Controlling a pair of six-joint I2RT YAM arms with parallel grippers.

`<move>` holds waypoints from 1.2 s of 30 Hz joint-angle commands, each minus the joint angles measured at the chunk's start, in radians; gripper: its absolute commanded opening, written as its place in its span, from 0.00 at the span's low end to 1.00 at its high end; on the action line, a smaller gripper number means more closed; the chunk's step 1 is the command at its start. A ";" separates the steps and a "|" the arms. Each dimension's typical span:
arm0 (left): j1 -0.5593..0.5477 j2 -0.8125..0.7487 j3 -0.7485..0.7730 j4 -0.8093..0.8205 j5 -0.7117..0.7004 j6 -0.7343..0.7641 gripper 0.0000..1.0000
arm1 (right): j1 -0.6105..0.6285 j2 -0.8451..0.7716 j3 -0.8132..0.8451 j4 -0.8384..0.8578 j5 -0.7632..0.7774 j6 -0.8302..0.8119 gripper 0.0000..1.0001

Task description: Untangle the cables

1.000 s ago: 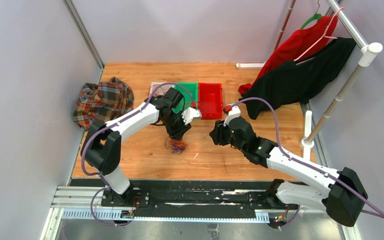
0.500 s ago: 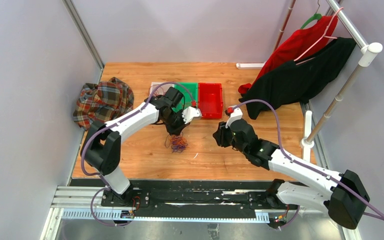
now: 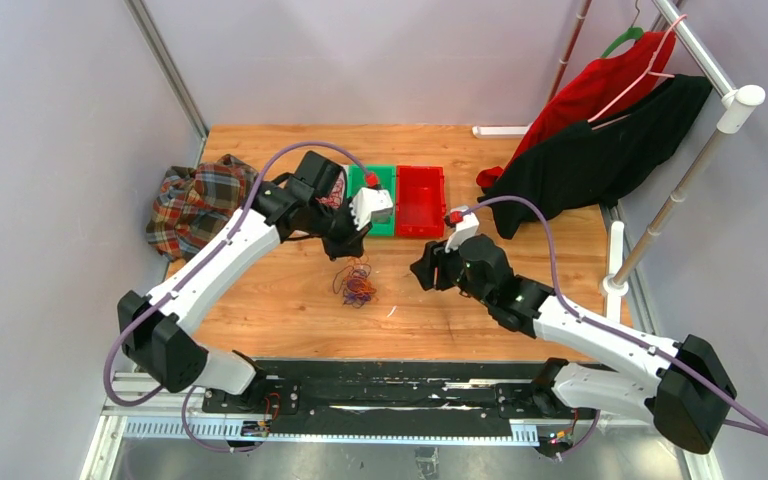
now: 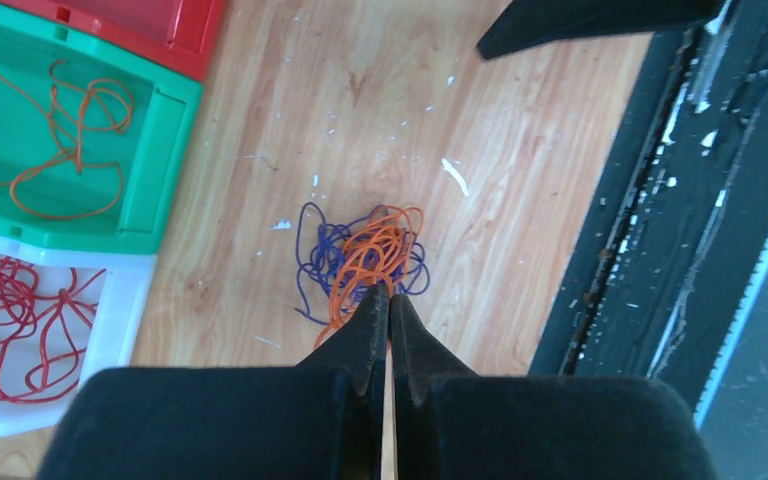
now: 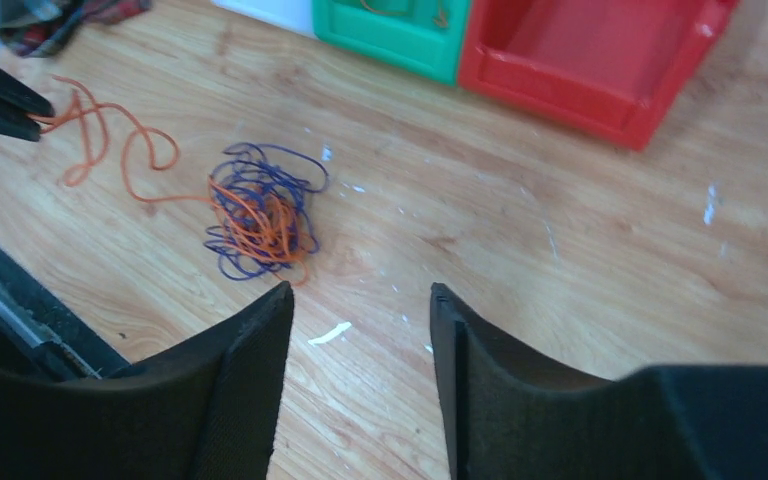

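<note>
Over the wooden table (image 3: 290, 300), the left gripper (image 4: 388, 296), pinched shut on an orange cable (image 4: 357, 270), is pulling up toward the green bin (image 3: 381, 208), freeing it from the tangle (image 3: 357, 287) nearby, right gripper (image 5: 360, 292) hovering open, empty.

Wooden worktop (image 3: 440, 310), pale scraps (image 4: 453, 176) scattered on it.
Far side, touching in a row: white bin (image 4: 130, 300), green bin (image 3: 385, 175), red bin (image 3: 421, 200).
Far-left edge: crumpled plaid cloth (image 3: 200, 200).
Right: clothes rack (image 3: 705, 60) carrying a red garment (image 3: 590, 90) and a black garment (image 3: 600, 155).
</note>
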 commanded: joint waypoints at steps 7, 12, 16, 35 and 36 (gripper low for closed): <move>-0.003 -0.071 0.200 -0.168 0.226 -0.101 0.01 | 0.075 0.070 0.115 0.301 -0.229 -0.021 0.61; -0.004 -0.089 0.304 -0.196 0.306 -0.132 0.01 | 0.112 0.144 0.174 0.351 -0.271 -0.040 0.62; -0.004 -0.101 0.377 -0.198 0.350 -0.146 0.01 | 0.133 0.184 0.196 0.405 -0.301 -0.058 0.62; -0.004 0.040 1.136 -0.194 0.316 -0.119 0.00 | 0.135 0.427 0.292 0.377 -0.301 -0.060 0.42; -0.004 0.048 1.170 -0.190 0.308 -0.114 0.00 | 0.133 0.427 0.278 0.376 -0.294 -0.059 0.41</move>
